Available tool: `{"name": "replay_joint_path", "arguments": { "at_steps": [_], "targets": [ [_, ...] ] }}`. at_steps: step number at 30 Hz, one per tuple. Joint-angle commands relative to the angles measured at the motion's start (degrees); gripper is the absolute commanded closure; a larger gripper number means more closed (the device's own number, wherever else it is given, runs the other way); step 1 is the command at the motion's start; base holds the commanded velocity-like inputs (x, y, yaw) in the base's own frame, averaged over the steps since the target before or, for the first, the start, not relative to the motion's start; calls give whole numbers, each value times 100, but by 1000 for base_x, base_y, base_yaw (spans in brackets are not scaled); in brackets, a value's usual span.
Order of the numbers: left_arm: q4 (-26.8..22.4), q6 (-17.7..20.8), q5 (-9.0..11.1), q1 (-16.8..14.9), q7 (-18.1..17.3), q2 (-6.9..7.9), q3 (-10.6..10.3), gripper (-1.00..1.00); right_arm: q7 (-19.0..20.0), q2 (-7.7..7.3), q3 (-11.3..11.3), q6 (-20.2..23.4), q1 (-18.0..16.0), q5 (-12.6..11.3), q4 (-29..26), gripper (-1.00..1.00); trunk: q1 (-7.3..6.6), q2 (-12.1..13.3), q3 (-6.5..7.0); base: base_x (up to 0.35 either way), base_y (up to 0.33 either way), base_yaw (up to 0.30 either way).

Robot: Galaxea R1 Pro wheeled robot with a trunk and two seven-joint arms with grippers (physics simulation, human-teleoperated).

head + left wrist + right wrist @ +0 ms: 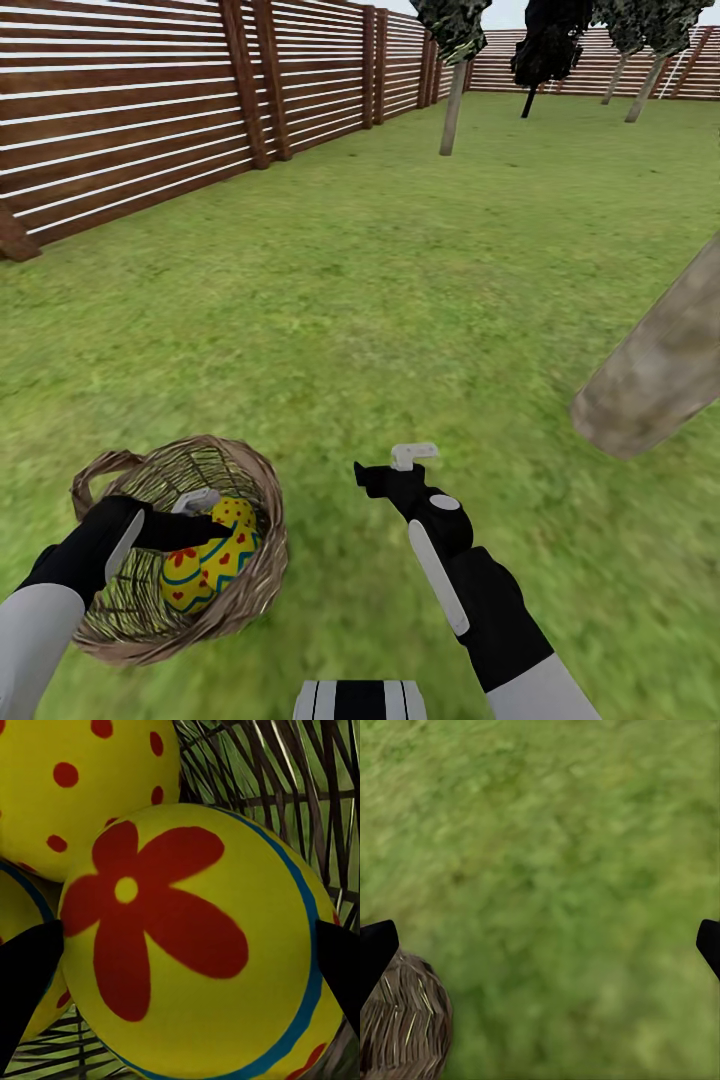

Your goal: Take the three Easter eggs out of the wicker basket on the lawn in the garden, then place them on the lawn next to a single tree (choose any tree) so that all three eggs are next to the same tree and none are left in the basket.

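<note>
left gripper (205,520): down inside the wicker basket (250,480), fingers (26,975) set either side of the flower egg (187,945); pads look at its flanks but can't tell if they touch it or have closed on it.
eggs: all in the basket, packed touching. Flower egg in front, dotted egg (82,787) behind it, third egg (19,907) mostly hidden at the side.
basket: on the lawn (400,300), near the robot on its left, tilted with its mouth toward the camera, handle on the far-left side.
right gripper (385,470): over bare grass just beside the basket, fingers wide, nothing between them; basket rim (405,1027) shows by one fingertip.
step (judged): first egg grasp, none out yet.
risk: round smooth egg could squirt out of an off-centre pinch; lifting may drag the neighbours or tip the light basket further and roll eggs out.
tree (660,370): thick leaning trunk ahead on the right, well apart from the basket.
far: fence (150,120) along the lawn's left edge, thin trees near the back fence.
</note>
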Motion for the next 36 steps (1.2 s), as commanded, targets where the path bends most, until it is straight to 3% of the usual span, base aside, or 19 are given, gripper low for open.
{"name": "replay_joint_path", "arguments": {
  "at_steps": [1, 15, 24, 36],
  "targets": [
    [-4, 41, 37, -1, 12, 2, -1, 100, -54, -1, 9, 18, -3, -61, -7, -100, -1, -2, -4, 0, 0, 0],
    [-10, 48, 41, -1, -5, 11, -9, 100, -54, -1, 11, 18, -3, -61, -7, -100, -6, 1, 40, 0, 0, 0],
    [-266, 52, 27, 2, 2, 2, -41, 100, -54, -1, 8, 18, -3, -61, -7, -100, -6, 1, 40, 0, 0, 0],
    [-272, 65, 33, 2, 4, 2, -45, 100, -54, -1, 9, 18, -3, -61, -13, -100, -22, 9, 173, 0, 0, 0]
  ]
}}
